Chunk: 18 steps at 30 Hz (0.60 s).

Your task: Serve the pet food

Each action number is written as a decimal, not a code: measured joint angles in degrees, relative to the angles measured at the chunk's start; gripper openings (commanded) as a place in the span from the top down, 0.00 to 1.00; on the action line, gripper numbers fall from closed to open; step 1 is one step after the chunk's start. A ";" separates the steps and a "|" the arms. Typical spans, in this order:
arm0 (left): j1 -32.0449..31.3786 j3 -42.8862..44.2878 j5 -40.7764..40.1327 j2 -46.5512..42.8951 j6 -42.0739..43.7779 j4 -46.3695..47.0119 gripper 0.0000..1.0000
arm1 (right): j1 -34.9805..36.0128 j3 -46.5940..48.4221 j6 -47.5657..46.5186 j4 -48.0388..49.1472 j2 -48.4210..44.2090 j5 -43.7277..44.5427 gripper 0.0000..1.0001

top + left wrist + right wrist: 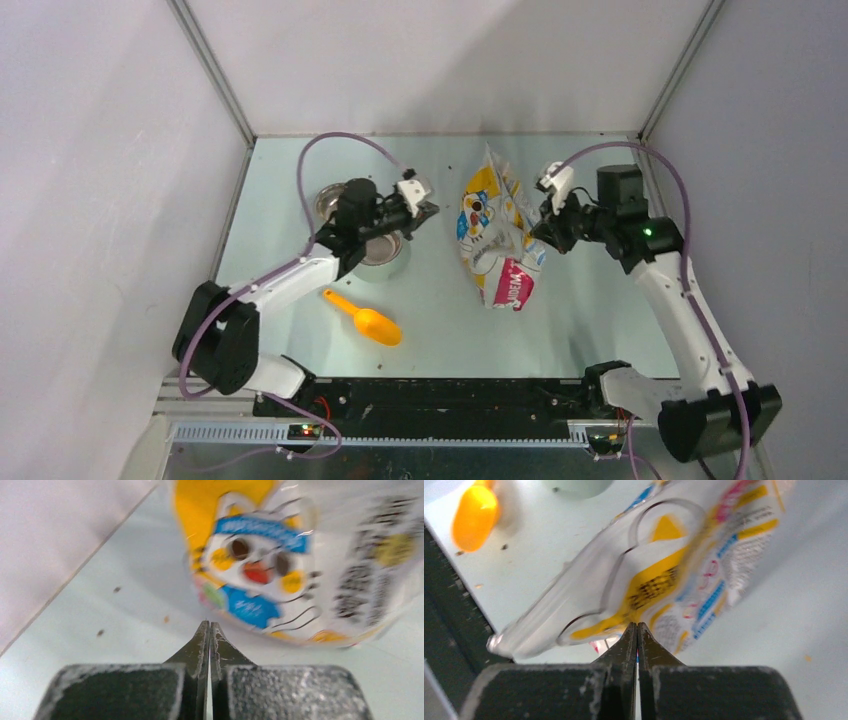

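Both end effectors are closed. The left end effector [209,625] is empty, short of the bag [493,240]; the right end effector [637,626] sits at the bag's right edge. The pet food is hidden, presumably inside the bag, mid-surface. Expect loose, light kibble in soft, slippery film, so grip a top corner.

Only stray kibble [116,589] shows: tiny brown and reddish bits, too small and blurred to make out their shape. In the left wrist view three lie well apart on the pale table [75,660], left of the bag [260,560]. In the right wrist view a few lie near the scoop [474,517].
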 measured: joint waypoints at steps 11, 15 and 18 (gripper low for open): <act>0.26 0.66 1.88 -0.63 -2.36 -2.64 0.27 | -0.59 -1.40 7.02 6.21 -6.36 0.52 0.56; -3.76 4.85 4.24 1.38 -2.38 -2.51 0.22 | -0.28 -1.29 3.96 5.33 -5.05 -3.06 0.33; -6.64 9.11 4.79 4.70 -2.29 -2.45 0.21 | -1.01 1.81 -0.74 0.39 -1.86 -6.73 0.30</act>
